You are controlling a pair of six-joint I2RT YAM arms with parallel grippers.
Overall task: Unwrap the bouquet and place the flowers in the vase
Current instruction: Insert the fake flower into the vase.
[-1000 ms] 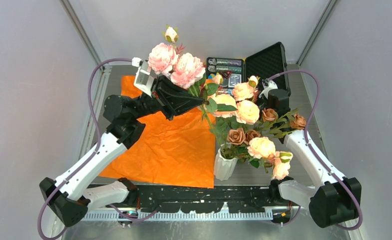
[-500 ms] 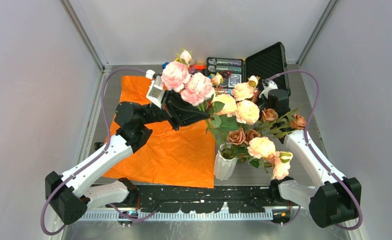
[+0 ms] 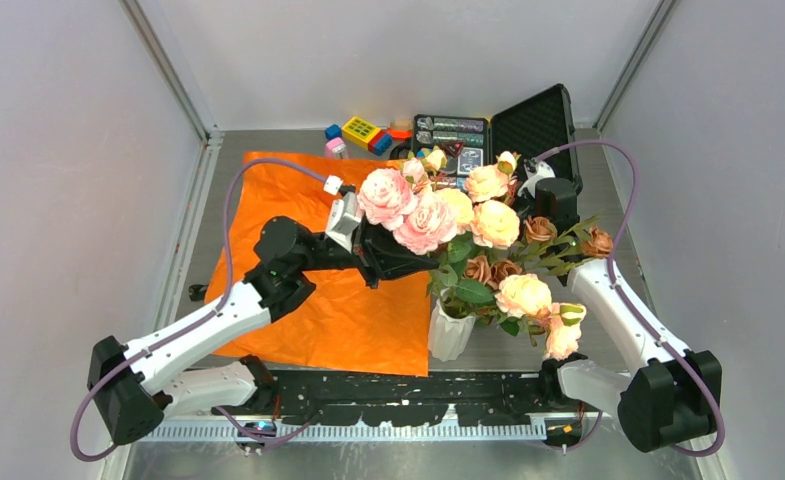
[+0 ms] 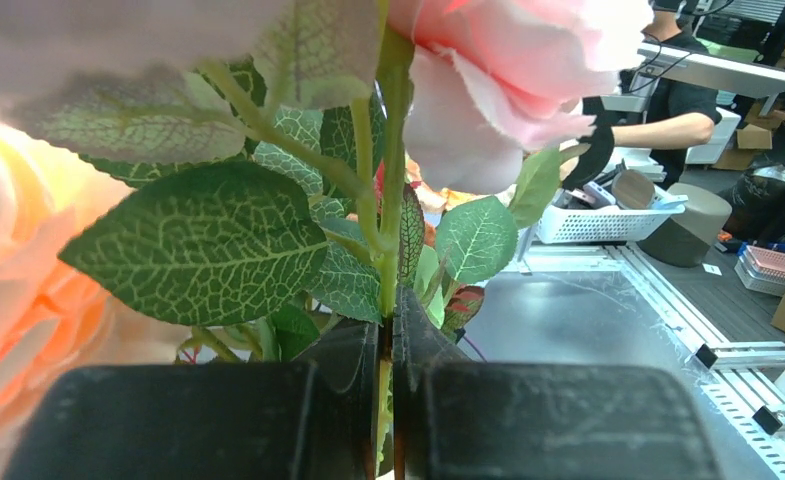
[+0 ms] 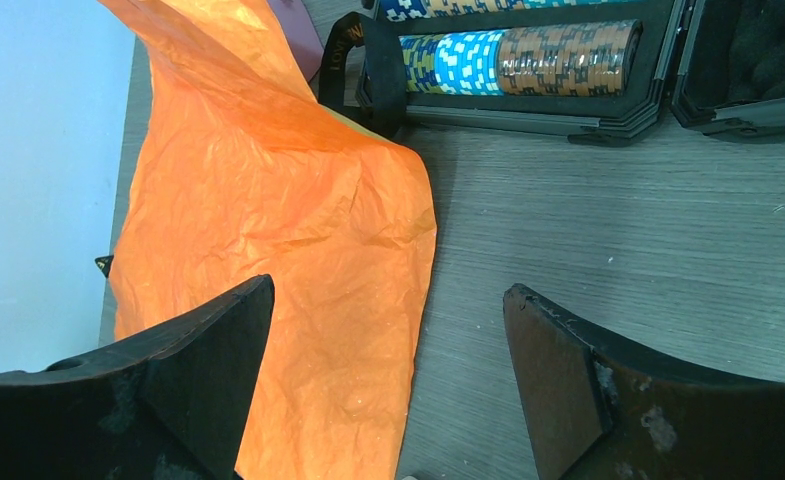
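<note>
My left gripper (image 4: 393, 400) is shut on a green stem (image 4: 386, 250) of the flowers, with veined leaves (image 4: 198, 245) and a pink rose (image 4: 488, 90) just above the jaws. In the top view that spray of pink roses (image 3: 406, 208) hangs right beside the flowers (image 3: 495, 222) standing in the white ribbed vase (image 3: 451, 330). The bouquet's orange paper (image 3: 338, 300) lies spread flat on the table. My right gripper (image 5: 388, 330) is open and holds nothing, above the paper's edge (image 5: 298, 230) and bare tabletop. In the top view it is mostly hidden behind the blooms.
An open black case (image 3: 528, 125) holding rows of chips (image 5: 528, 60) sits at the back right. Coloured blocks (image 3: 361, 132) lie at the back centre. A black ribbon loop (image 5: 340, 55) rests by the case. Grey walls close in both sides.
My left arm has swung right and downward, carrying the pink roses from over the paper to beside the flowers in the vase. The right arm has stayed still.
</note>
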